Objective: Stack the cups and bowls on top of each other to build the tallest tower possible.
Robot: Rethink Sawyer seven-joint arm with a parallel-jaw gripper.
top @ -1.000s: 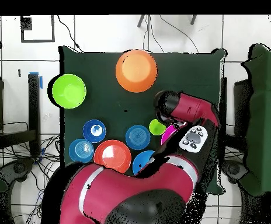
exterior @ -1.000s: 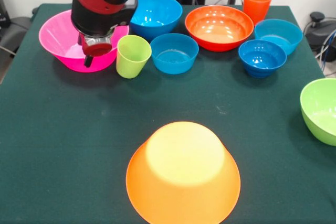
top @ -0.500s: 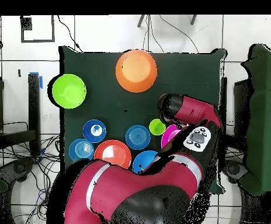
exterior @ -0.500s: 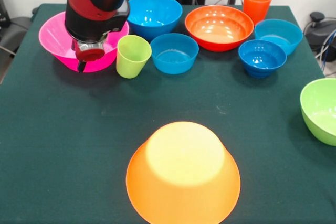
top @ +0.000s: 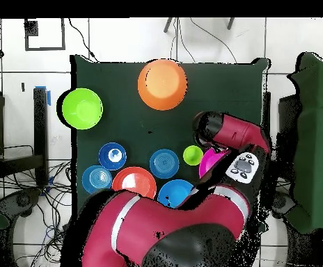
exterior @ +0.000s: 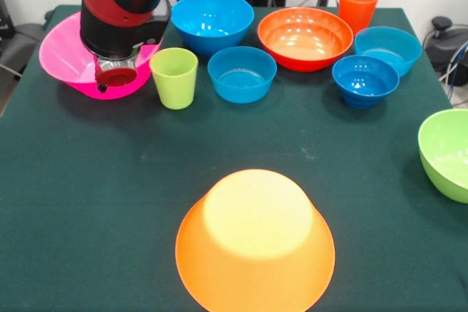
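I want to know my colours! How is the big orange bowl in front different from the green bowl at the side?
The light-orange bowl lies upside down, bottom up; the lime-green bowl sits upright, open side up. The light-orange bowl looks wider than the lime-green one. Both are round, shiny, and stand alone on the dark green table.

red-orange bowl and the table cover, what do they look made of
The red-orange bowl looks like glossy moulded plastic: bright white glare spots sit on its smooth inner wall. The table cover looks like dark green cloth, perhaps felt: matt, no reflections, with faint lint specks.
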